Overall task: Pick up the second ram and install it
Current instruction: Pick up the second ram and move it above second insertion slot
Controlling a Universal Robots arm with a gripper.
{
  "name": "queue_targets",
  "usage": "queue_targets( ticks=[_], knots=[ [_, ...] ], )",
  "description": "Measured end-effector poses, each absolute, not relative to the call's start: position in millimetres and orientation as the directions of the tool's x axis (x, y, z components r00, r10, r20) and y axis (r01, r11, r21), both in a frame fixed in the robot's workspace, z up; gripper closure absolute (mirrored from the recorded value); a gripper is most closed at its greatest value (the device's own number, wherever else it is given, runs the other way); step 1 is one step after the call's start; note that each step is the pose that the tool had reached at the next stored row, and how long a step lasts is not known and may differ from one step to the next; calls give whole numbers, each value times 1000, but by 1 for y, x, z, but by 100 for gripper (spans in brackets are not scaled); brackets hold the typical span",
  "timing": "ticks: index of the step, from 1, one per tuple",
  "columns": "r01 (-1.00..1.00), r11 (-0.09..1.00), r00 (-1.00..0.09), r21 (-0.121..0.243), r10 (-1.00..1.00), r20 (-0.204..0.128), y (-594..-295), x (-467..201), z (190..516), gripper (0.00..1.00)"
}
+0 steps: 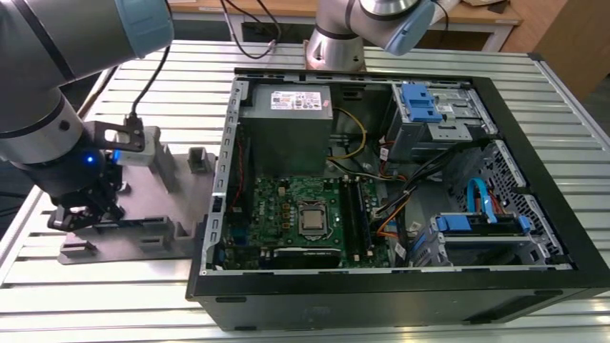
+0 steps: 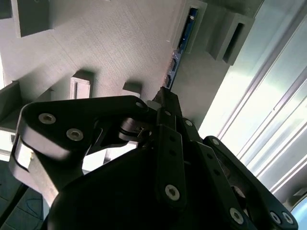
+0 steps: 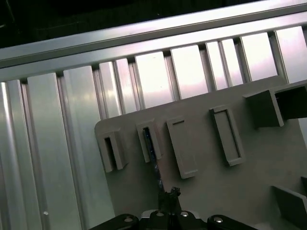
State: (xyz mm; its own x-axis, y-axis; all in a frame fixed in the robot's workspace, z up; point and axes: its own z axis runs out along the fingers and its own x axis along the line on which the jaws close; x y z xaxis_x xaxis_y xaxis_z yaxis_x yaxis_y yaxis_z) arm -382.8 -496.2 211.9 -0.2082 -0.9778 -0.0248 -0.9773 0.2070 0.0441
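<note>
— Over at 9 o'clock from the case in the exterior view, what's there?
— Black linkage gripper (image 1: 84,214) on the dark-grey robot arm with light-blue caps (image 1: 38,71). It is down low on a grey printed plastic fixture block (image 1: 143,214), which sits on the ribbed aluminium table (image 1: 114,286).

— Second ram?
— Thin dark-blue circuit-board strip (image 2: 178,50), the second ram. It stands on edge in one narrow pocket of the fixture block (image 2: 120,43), with more pockets alongside. The first wrist view shows the same strip (image 3: 149,141).

— Gripper state?
— Looks pinched closed on the near end of the second ram in both wrist views (image 2: 162,93) (image 3: 169,194). The far end sits in its pocket.

— Anything else?
— Open black metal computer case (image 1: 381,300) lies on its side at 3 o'clock from the fixture block. A green motherboard (image 1: 286,200) is inside, with a silver square processor socket (image 1: 313,218) near its middle. A blue plastic drive bracket (image 1: 419,103) is at 1 o'clock from the socket.
</note>
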Motion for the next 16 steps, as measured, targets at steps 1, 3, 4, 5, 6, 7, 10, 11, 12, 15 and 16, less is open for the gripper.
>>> queue_targets(
  ticks=[1,3,4,5,6,7,10,11,12,15,16],
  knots=[
    [-979,201,-202,44,-979,-25,-496,-383,212,93],
    [-981,189,-190,44,-981,-25,-496,-383,212,93],
    [-982,183,-184,44,-983,-25,-496,-383,212,93],
    [-983,177,-178,44,-984,-25,-496,-383,212,93],
    [-984,171,-172,44,-985,-25,-496,-383,212,93],
    [-985,164,-165,44,-986,-25,-496,-383,212,93],
    [-988,147,-148,44,-989,-25,-496,-383,212,93],
    [-989,141,-142,44,-990,-25,-496,-383,212,93],
    [-990,135,-136,44,-990,-25,-496,-383,212,93],
    [-992,117,-118,44,-993,-25,-496,-383,212,93],
    [-993,111,-112,44,-993,-25,-496,-383,212,93]
  ],
)
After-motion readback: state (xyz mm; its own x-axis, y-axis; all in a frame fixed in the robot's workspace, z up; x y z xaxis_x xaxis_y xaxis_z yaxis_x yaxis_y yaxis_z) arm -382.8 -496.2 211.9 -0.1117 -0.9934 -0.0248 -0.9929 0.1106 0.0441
